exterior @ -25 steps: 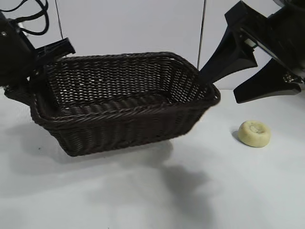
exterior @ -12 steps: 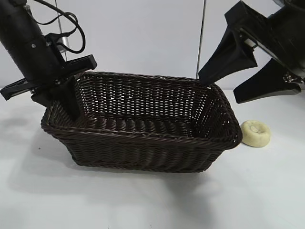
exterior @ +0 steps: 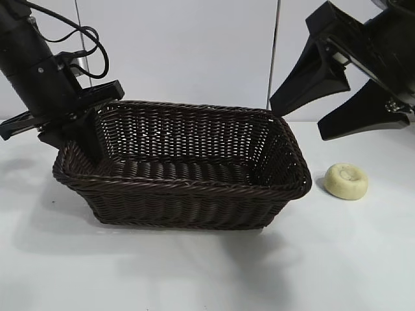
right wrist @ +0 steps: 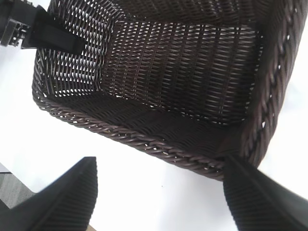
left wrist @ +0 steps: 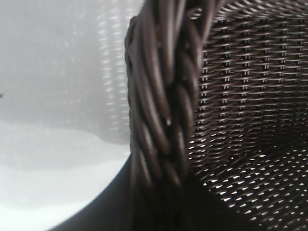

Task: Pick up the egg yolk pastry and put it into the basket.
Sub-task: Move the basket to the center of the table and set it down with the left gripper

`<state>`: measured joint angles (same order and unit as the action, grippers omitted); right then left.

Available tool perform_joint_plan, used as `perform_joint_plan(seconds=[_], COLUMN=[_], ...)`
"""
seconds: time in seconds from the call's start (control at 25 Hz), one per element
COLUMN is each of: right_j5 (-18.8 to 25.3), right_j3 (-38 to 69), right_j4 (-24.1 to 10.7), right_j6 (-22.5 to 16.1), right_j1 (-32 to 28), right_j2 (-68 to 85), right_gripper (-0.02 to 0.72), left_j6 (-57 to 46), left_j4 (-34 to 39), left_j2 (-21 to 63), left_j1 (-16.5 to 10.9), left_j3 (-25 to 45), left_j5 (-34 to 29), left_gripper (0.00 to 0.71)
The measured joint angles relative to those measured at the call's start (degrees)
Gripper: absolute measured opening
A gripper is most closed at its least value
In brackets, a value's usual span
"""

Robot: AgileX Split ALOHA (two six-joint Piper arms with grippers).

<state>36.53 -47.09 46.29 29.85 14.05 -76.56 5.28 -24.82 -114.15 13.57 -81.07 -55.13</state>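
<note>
The dark brown woven basket (exterior: 194,183) rests flat on the white table. My left gripper (exterior: 85,137) is shut on the braided rim (left wrist: 161,110) at the basket's left end, one finger reaching down inside the wall. The egg yolk pastry (exterior: 346,181), a small pale-yellow puck with a dimple, lies on the table just right of the basket, apart from it. My right gripper (exterior: 296,120) hangs open above the basket's right end, up and left of the pastry, holding nothing. In the right wrist view the open gripper (right wrist: 159,162) looks down over the basket's rim (right wrist: 144,139), whose inside holds nothing.
White table surface (exterior: 207,272) stretches in front of the basket and around the pastry. A pale wall panel (exterior: 181,52) stands behind. The left gripper (right wrist: 43,31) shows at the basket's far end in the right wrist view.
The left arm swung the tilted, raised basket rightward and set it level, close against the pastry, then drew it slightly back left. The right gripper and pastry stayed put.
</note>
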Motion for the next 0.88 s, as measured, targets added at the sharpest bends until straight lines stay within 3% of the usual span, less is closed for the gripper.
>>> perform_joint_plan(seconds=[0.88], right_j5=[0.0], right_j3=[0.0], right_j4=[0.0], right_j6=[0.0], right_j1=[0.0], right_j2=[0.0], right_gripper=[0.529], left_j6=[0.6], left_j4=[-0.5], left_j2=[-3.5], left_j1=[0.0], left_j3=[0.0], left_j5=[0.4], left_gripper=[0.099])
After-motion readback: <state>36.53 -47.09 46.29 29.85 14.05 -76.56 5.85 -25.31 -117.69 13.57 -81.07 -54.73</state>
